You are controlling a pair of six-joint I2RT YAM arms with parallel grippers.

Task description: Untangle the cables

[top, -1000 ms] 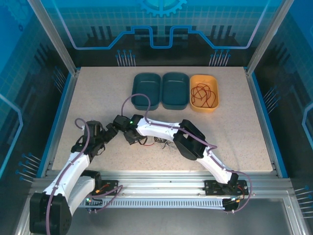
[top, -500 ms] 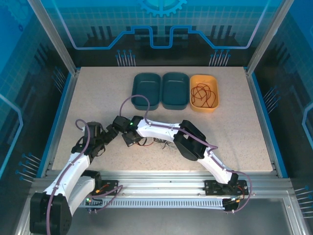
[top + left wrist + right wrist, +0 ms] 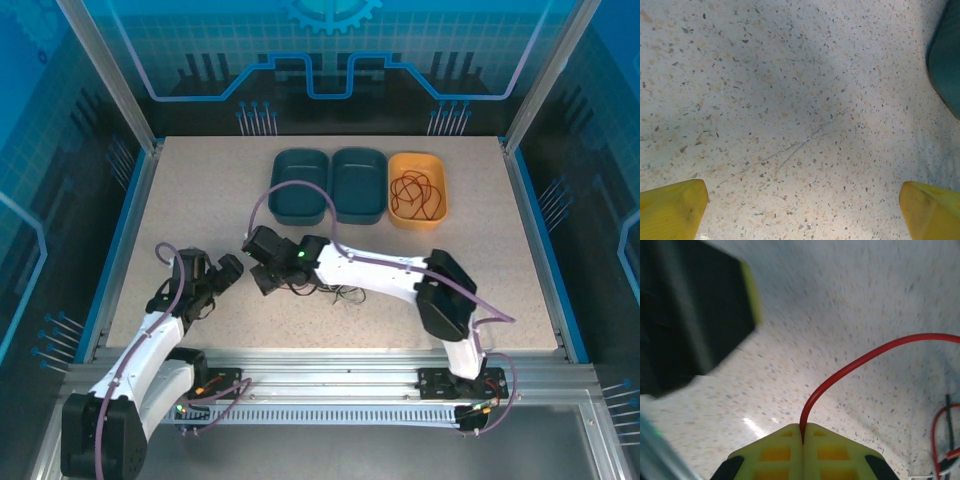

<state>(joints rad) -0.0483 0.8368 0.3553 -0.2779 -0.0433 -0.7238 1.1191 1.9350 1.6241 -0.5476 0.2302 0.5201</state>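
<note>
My right gripper is shut on a thin red cable, which arcs up and to the right from between its yellow pads. More red and black cable strands lie at the lower right of the right wrist view. From above, the loose tangle of cables lies on the table just right of the right gripper. My left gripper stands close to its left, open, with nothing between its yellow fingertips but bare table. In the right wrist view it shows as a dark blurred block.
Two teal bins and an orange bin stand in a row at the back. A dark reddish cable lies coiled in the orange bin. The edge of a teal bin shows in the left wrist view.
The right gripper has shut on the red cable and shifted slightly away from the tangle. The right arm's elbow has swung out to the right. The left arm has stayed put.
</note>
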